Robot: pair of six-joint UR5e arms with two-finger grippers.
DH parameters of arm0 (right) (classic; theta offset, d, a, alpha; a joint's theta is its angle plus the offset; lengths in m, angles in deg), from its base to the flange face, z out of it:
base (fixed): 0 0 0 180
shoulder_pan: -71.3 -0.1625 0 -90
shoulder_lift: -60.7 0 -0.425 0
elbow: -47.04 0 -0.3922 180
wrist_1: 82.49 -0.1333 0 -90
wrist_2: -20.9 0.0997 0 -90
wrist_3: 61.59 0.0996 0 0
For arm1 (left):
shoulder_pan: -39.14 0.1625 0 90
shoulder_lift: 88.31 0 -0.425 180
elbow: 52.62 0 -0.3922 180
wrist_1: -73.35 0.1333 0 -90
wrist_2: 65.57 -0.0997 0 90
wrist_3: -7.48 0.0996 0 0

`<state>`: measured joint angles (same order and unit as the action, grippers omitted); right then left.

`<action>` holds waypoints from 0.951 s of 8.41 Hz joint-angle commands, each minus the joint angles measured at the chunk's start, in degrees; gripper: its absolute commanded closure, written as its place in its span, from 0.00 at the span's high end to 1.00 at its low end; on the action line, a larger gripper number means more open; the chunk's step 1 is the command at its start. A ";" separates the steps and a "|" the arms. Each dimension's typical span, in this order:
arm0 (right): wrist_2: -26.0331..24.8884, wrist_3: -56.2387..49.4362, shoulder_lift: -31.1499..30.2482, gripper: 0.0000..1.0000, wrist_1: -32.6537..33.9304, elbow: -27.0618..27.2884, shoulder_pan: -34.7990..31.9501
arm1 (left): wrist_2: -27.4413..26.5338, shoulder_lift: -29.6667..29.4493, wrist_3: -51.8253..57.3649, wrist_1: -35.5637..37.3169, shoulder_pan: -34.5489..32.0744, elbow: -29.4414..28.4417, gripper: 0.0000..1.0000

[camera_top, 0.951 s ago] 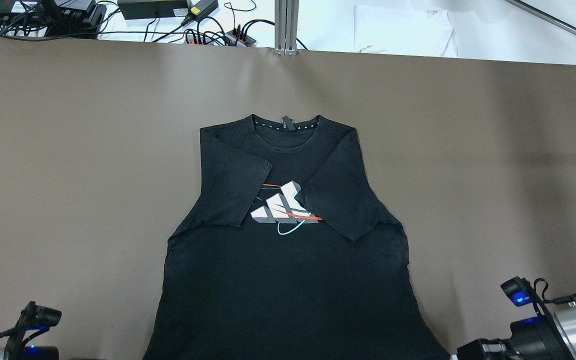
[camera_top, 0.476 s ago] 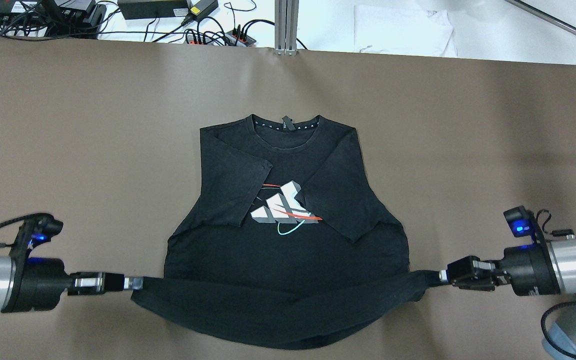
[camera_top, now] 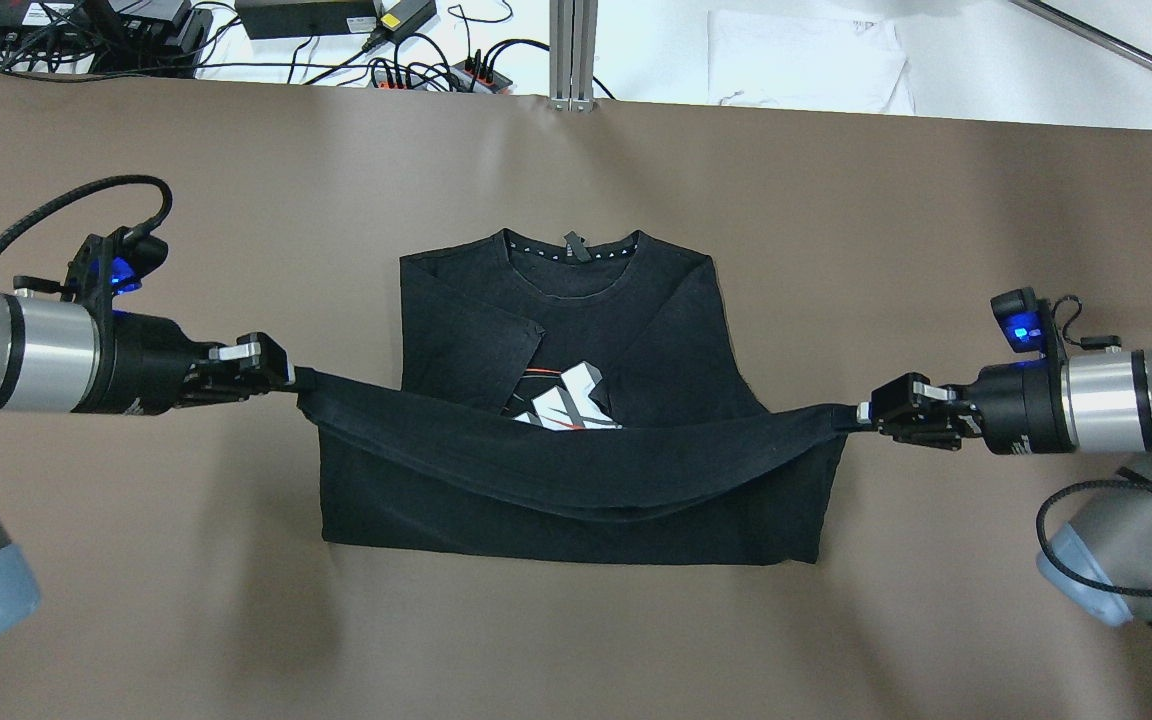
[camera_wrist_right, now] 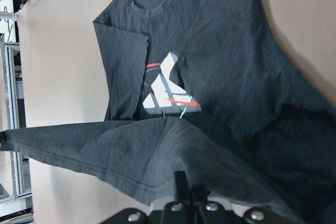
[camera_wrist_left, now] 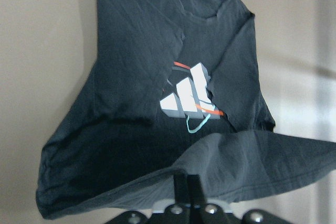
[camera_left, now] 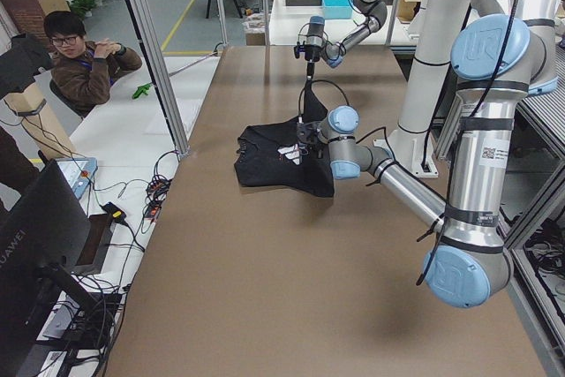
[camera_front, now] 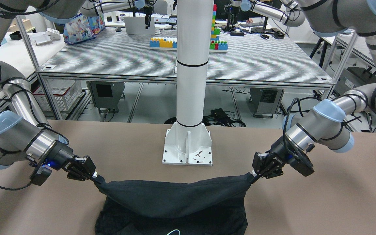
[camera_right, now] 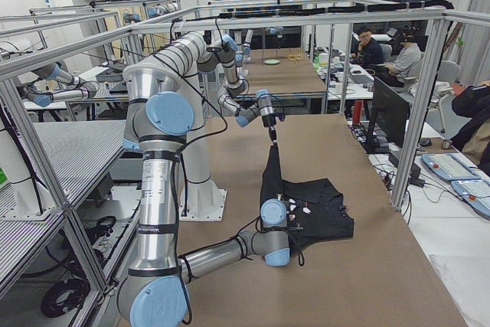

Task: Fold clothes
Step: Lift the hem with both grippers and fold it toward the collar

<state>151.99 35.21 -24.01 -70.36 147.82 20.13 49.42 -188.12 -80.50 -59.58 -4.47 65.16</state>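
Left gripper [camera_top: 293, 377]: clamping shut on the left corner of the hem [camera_top: 576, 455], holding it lifted.
Right gripper [camera_top: 861, 413]: pinching the right corner closed, pulling the hem taut as it is carried toward the collar.
T-shirt [camera_top: 666, 330]: lying mid-table, sleeves tucked in, collar far.
Table [camera_top: 136, 580]: brown, matte, looking snag-free.
Room: lab benches; an operator [camera_left: 84, 64] is sitting on the far side.

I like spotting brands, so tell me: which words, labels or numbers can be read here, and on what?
"HUAWEI": on the back of the monitor.
Shirt: its logo is a striped graphic with no words, and the neck tag is too small to read.
Arm label: a square code with print too small to read.
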 commanded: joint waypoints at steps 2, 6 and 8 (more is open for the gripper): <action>-0.66 -9.69 12.51 0.00 8.06 -12.94 -5.43 | 0.31 -8.71 0.89 1.19 -6.64 -15.17 0.00; -5.74 -14.79 21.78 0.00 10.80 -25.27 -6.14 | -0.04 -13.55 1.41 1.18 -8.85 -22.83 0.00; -9.17 -16.90 23.44 0.00 10.81 -29.48 -6.05 | -0.39 -17.06 1.68 1.18 -9.21 -28.01 0.00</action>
<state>145.85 20.08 -2.44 -59.66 122.45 14.09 49.36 -202.07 -79.08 -58.40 -13.35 41.94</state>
